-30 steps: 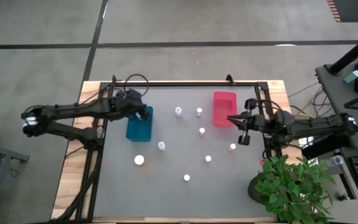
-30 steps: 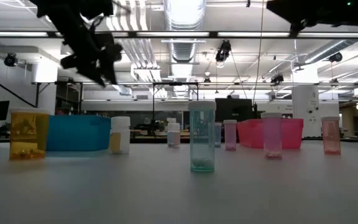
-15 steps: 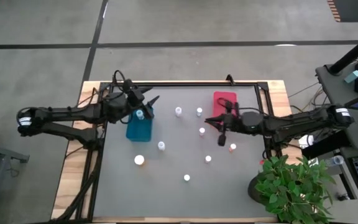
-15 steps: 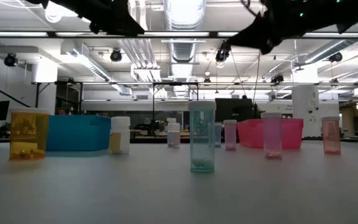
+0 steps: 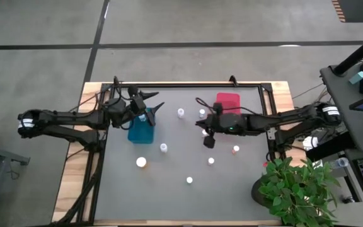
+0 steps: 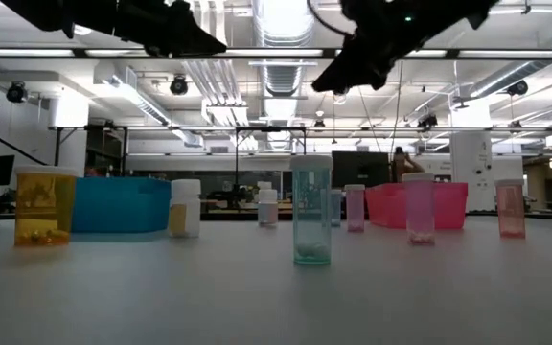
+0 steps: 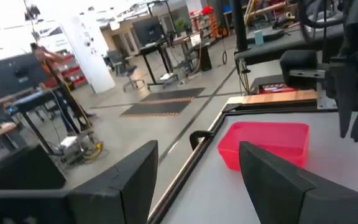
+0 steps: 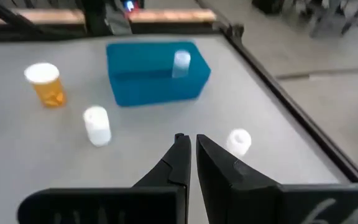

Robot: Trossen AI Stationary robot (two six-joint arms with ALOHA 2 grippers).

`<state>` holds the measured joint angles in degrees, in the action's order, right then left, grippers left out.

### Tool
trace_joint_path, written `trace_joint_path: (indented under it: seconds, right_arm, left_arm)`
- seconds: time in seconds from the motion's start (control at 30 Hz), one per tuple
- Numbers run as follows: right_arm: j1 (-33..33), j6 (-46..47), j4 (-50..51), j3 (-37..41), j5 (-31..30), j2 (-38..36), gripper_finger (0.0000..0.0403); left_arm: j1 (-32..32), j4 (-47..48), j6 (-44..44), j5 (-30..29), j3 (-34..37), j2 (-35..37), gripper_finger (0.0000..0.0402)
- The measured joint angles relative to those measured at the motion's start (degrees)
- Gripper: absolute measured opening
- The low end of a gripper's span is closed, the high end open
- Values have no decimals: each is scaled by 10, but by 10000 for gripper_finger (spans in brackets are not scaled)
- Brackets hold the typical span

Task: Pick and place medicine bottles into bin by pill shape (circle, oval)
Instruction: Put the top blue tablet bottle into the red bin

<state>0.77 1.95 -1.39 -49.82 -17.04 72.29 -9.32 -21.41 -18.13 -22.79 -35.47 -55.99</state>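
On the grey counter stand two rectangular plastic bins: a blue bin at the left and a red bin at the far right. A small pale bottle with a white cap stands inside the blue bin. The other small white-capped medicine bottles stand upright and scattered between and in front of the bins: two at the far middle, one just right of the blue bin's near corner, an orange-tinted one with a wide cap nearer at the left, one with an orange body at the right, and three more near the middle.

The left gripper hangs above the far edge of the blue bin, its fingers spread apart and holding nothing (the red bin shows between them in its wrist view). The right gripper hovers over the middle of the counter, left of the red bin, with its fingers pressed together and empty. A green potted plant sits beyond the counter's near right corner.
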Motion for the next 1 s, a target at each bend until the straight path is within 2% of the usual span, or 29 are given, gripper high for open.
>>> trace_joint_path:
  seconds: [0.43, 0.73, 0.9, 1.0]
  right_arm:
    - [-66, 47, 246, -204, -1, 137, 18]
    - [-141, 125, 440, -298, 0, 232, 18]
    - [-170, 146, 467, -311, 9, 261, 18]
    - [-181, 147, 464, -316, 37, 263, 18]
  left_arm:
    - [0, -17, -23, -2, 6, 3, 206]
    - [0, -17, -23, -8, 6, 3, 206]
    - [0, -17, -26, -33, 6, 3, 206]
    - [0, -17, -37, -40, 7, 2, 206]
